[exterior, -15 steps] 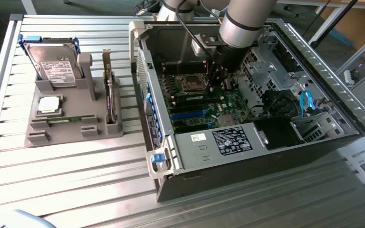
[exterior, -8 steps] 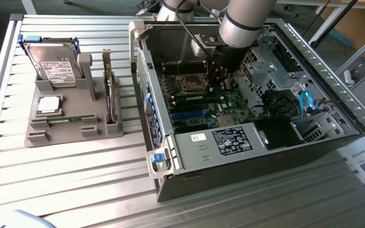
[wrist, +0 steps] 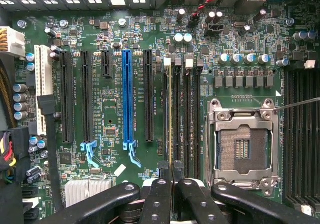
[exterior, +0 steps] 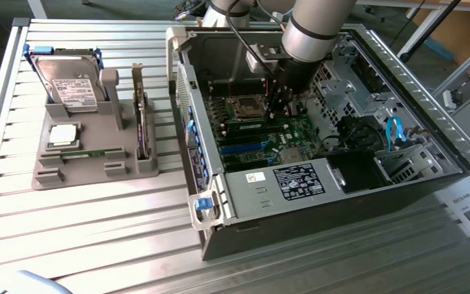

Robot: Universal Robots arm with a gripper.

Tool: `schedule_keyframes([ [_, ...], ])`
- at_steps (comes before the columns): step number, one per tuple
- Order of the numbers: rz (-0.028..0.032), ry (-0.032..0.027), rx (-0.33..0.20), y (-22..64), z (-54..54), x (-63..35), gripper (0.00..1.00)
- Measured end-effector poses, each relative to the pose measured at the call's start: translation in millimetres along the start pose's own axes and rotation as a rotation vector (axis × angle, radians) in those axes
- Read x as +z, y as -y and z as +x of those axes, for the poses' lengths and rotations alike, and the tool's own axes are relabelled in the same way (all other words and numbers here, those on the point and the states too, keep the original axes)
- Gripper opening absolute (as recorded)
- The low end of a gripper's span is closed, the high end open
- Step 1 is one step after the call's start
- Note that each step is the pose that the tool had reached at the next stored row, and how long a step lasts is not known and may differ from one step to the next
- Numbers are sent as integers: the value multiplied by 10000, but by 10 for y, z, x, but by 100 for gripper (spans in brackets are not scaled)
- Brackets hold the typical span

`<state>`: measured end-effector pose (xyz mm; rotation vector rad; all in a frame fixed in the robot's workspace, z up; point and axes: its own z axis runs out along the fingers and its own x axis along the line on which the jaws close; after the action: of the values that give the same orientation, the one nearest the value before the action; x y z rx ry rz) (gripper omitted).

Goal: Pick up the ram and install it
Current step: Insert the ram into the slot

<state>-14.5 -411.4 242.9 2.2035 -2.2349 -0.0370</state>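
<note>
The ram [wrist: 171,115] shows edge-on as a thin pale line running along one of the black memory slots [wrist: 186,114] beside the empty processor socket [wrist: 241,146]. My gripper [wrist: 172,178] is shut on its near edge, with the black fingers [wrist: 159,199] pressed together over it. Whether the stick is seated in the slot or just above it I cannot tell. In the exterior view the gripper [exterior: 281,103] reaches down inside the open computer case [exterior: 333,184], above the green motherboard [exterior: 288,138].
On the exterior view's left, a grey fixture [exterior: 80,174] holds a hard drive [exterior: 70,86], a square silver processor [exterior: 63,135], an upright expansion card [exterior: 142,125] and a thin green strip [exterior: 84,154]. Case walls, a power supply [exterior: 296,180] and cables surround the board.
</note>
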Motion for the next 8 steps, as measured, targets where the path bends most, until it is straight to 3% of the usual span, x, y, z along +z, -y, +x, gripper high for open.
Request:
schedule_keyframes([
  [8,-1,-1,-40,0,0,0,11],
])
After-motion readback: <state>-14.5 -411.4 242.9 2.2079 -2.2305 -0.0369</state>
